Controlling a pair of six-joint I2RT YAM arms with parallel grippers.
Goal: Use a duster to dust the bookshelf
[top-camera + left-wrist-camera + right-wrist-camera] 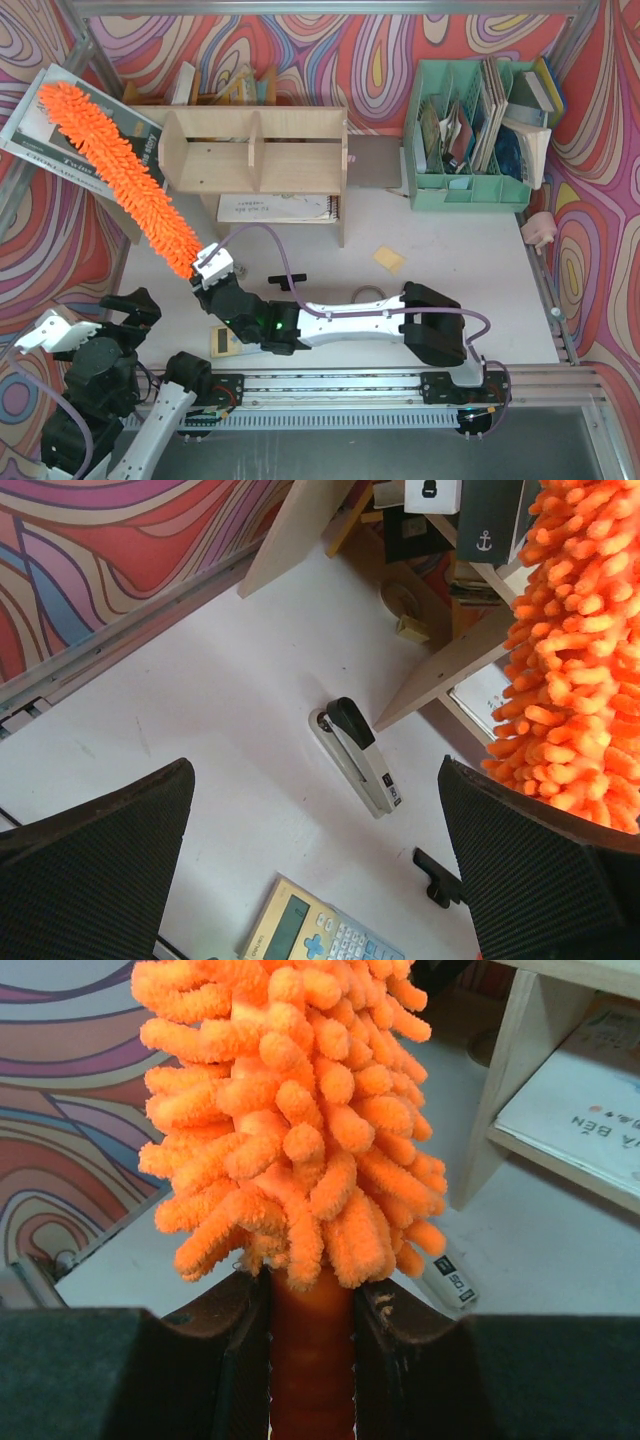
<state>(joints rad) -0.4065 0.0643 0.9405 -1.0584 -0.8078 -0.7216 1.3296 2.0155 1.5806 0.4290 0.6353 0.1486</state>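
paper (585, 1110) in bookshelf (505, 1080): "BÊN", rest unclear
stapler (452, 1280) label: "50"
dark book (487, 515): white anchor sign

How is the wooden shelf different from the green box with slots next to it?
The light plywood bookshelf is wide; the mint-green plastic file organizer is narrower. The organizer is stuffed with upright books and papers; the bookshelf's top compartments look bare, with a notebook lying flat underneath. Both have upright dividers.
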